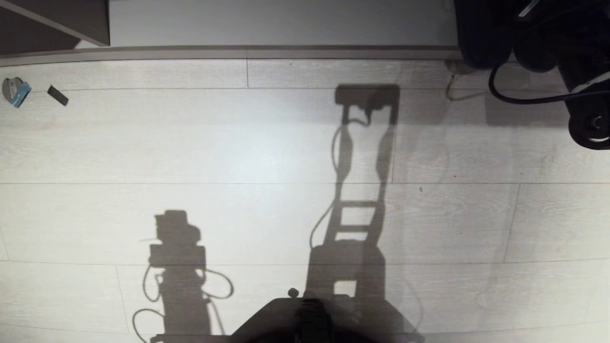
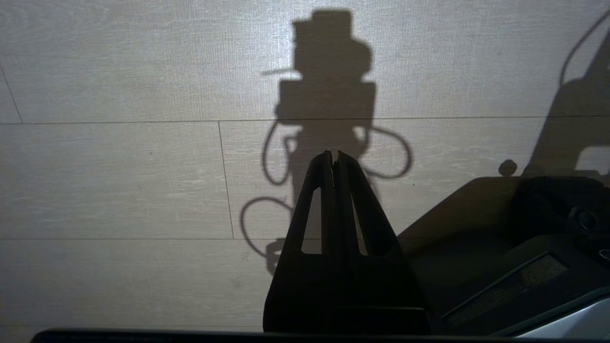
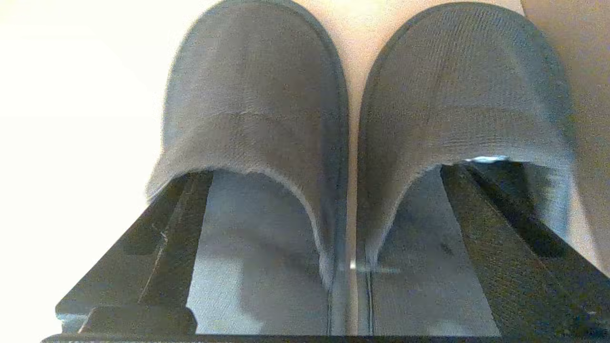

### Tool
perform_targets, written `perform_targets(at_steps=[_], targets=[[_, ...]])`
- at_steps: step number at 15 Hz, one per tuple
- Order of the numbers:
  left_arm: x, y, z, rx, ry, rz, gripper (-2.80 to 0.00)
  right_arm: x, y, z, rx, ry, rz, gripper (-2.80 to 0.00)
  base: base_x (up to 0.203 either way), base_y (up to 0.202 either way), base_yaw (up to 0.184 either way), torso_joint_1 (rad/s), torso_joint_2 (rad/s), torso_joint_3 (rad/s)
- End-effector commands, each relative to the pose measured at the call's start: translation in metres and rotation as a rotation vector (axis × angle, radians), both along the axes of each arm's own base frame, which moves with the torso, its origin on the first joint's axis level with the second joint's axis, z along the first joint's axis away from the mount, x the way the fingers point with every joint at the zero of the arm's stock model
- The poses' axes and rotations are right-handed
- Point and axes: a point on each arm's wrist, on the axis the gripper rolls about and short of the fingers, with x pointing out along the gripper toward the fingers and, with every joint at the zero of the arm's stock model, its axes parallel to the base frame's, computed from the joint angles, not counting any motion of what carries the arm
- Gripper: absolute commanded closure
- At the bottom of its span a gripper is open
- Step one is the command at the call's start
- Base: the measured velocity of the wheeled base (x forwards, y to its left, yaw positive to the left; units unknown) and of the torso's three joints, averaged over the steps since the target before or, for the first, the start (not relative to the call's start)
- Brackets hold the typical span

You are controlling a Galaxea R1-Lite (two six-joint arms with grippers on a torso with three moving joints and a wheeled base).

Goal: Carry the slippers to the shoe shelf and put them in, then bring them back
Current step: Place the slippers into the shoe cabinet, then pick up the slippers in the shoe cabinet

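Observation:
The slippers hang side by side on my right gripper's fingers in the right wrist view, one point(image 3: 252, 95) beside the other point(image 3: 462, 85), with grey woven straps and grey-blue insoles. My right gripper point(image 3: 329, 171) is open wide. One finger point(image 3: 162, 238) reaches under the strap of one slipper and the other finger point(image 3: 505, 238) under the strap of its mate. In the head view the right arm point(image 1: 567, 57) is at the far right, by the shoe shelf's pale base board point(image 1: 286, 24). My left gripper point(image 2: 333, 155) hangs shut and empty over the floor.
Pale plank floor point(image 1: 238, 152) fills the head view, crossed by my arms' shadows. A small blue-grey item point(image 1: 15, 91) and a dark scrap point(image 1: 57, 95) lie at the far left. A black cable point(image 1: 524, 99) loops near the right arm. My base point(image 1: 310, 319) shows at the near edge.

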Motion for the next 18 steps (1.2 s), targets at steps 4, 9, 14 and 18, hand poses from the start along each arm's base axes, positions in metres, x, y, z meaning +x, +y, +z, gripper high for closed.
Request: perform_targets(at_steps=[4,9,14,18], targets=[[0.000,0.000,0.000,0.000,0.000,0.000,0.00,-0.066,0.000,-0.002,-0.053,0.039,0.013,-2.80,0.000,0.000,0.000,0.000,0.00,0.000],[0.000,0.000,0.000,0.000,-0.001,0.000,0.00,-0.151,0.000,-0.031,-0.105,0.224,0.040,-2.80,0.000,0.000,0.000,0.000,0.00,0.000],[0.000,0.000,0.000,0.000,0.000,0.000,0.00,-0.251,0.000,-0.053,-0.145,0.308,0.094,0.00,0.000,0.000,0.000,0.000,0.00,0.000],[0.000,0.000,0.000,0.000,0.000,0.000,0.00,-0.324,-0.001,-0.076,-0.166,0.366,0.088,0.00,0.000,0.000,0.000,0.000,0.00,0.000]])
